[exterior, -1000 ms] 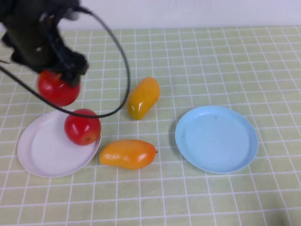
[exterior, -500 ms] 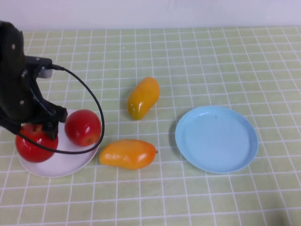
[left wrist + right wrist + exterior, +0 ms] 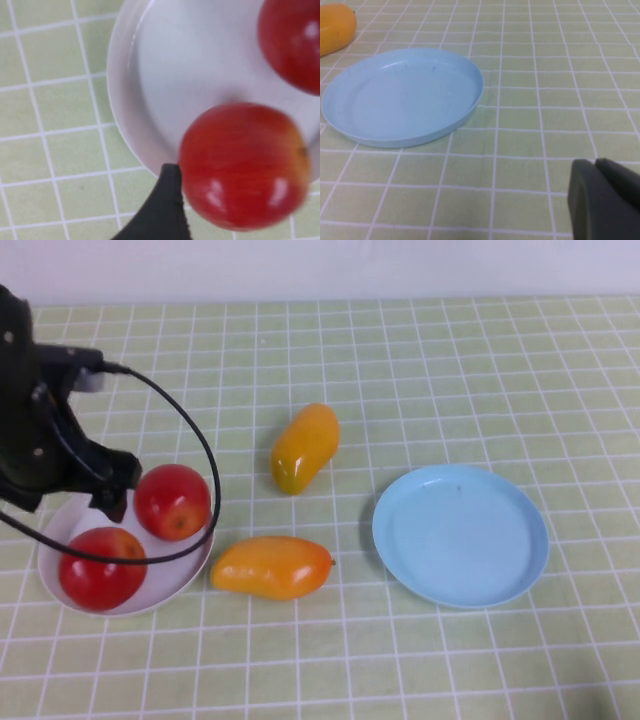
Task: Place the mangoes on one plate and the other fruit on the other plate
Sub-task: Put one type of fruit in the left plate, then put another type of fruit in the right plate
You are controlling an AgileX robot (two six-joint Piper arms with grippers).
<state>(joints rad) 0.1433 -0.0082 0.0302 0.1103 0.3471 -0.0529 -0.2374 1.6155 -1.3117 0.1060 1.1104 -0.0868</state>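
Note:
Two red apples lie on the white plate (image 3: 60, 530): one at its front left (image 3: 100, 568), one at its right rim (image 3: 172, 500). My left gripper (image 3: 65, 502) hangs open just above the plate's back, clear of both apples. In the left wrist view the front apple (image 3: 245, 165) sits beyond one dark fingertip (image 3: 169, 185), with the other apple (image 3: 295, 45) and the plate (image 3: 165, 75) behind it. Two orange mangoes lie on the table: one mid-table (image 3: 304, 447), one by the white plate (image 3: 270, 567). The blue plate (image 3: 460, 535) holds nothing. My right gripper (image 3: 600, 167) is shut, low over the table near the blue plate (image 3: 402, 95).
A black cable (image 3: 205, 455) loops from the left arm around the right apple. The green checked tablecloth (image 3: 450, 370) covers the table, and a white wall runs along its far edge. A mango's end (image 3: 335, 27) shows beyond the blue plate in the right wrist view.
The left gripper brought an apple from behind the white plate down onto its front left and let it go. The other apple shifted slightly. The right gripper is unchanged.

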